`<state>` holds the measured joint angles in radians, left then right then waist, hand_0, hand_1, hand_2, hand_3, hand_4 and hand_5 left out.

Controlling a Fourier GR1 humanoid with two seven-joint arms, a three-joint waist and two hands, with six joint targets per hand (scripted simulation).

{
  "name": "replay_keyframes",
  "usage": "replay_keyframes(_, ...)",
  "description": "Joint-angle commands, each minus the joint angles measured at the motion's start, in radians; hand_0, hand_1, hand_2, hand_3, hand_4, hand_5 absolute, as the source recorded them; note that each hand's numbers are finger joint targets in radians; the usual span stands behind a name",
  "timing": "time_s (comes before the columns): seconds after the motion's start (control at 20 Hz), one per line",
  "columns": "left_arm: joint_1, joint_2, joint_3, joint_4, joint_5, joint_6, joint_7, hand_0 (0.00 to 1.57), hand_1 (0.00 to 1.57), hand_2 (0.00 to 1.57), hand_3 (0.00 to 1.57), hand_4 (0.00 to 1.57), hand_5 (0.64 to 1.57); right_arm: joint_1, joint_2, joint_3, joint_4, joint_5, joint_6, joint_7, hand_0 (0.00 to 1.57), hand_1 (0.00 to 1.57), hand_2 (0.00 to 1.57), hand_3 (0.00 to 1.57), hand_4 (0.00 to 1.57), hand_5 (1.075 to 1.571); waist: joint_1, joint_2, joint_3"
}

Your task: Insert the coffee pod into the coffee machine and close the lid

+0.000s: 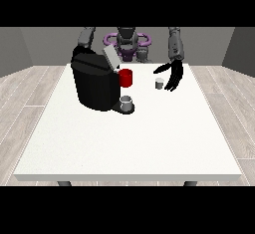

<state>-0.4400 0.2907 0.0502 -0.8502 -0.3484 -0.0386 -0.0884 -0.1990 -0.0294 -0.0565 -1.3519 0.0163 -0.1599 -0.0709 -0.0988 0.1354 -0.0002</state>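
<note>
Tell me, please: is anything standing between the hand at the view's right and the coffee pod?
Nothing visible does. The hand at the view's right hangs open just beside the coffee pod, with only bare table between them.

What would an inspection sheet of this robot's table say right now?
Surface: white table, mostly bare toward the camera.
Job's things: black coffee machine at the view's left, lid raised above its red pod holder; small coffee pod standing on the table, not yet inserted.
Clutter: grey cup on the machine's tray.
Hands: hand at the view's right beside the pod, fingers straight, not holding it; the other hand hidden behind the machine.
Cables: nothing seen.
Surroundings: wood-plank floor, grey walls.
</note>
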Motion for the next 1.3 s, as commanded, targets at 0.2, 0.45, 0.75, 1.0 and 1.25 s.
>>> replay_keyframes(0.2,-0.025,0.068,-0.042,0.089,-0.115,-0.004,-0.056,0.57,0.57,0.70,0.41,0.00,1.571,-0.019,0.010,0.008,0.019,0.018,-0.025,-0.005,0.00,0.00,0.00,0.00,0.52,1.571,-0.002,0.016,0.0000)
replay_keyframes(0.45,-0.040,0.034,-0.065,0.130,-0.192,0.089,-0.081,0.67,0.67,0.81,0.55,0.00,1.571,0.006,0.003,0.003,0.023,0.003,-0.008,0.008,0.00,0.00,0.00,0.00,0.52,1.571,-0.012,-0.003,0.0001)
replay_keyframes(0.75,-0.088,-0.017,-0.021,0.217,-0.222,0.256,-0.132,0.84,0.84,0.97,0.74,0.39,1.571,-0.019,0.023,0.021,-0.015,-0.005,-0.013,0.013,0.00,0.00,0.00,0.00,0.51,1.571,-0.047,0.042,-0.0003)
replay_keyframes(1.0,-0.088,0.026,-0.052,0.240,-0.285,0.219,-0.114,0.99,0.99,1.09,0.87,0.29,1.571,0.028,0.024,0.028,-0.019,-0.018,-0.013,0.024,0.00,0.00,0.00,0.00,0.43,1.571,-0.041,-0.019,0.0000)
replay_keyframes(1.25,-0.118,0.011,-0.086,0.224,-0.332,0.165,-0.044,1.11,1.11,1.17,0.97,0.28,1.571,-0.025,-0.045,-0.062,0.056,-0.083,0.037,0.031,0.00,0.00,0.00,0.00,0.43,1.571,-0.006,-0.038,0.0003)
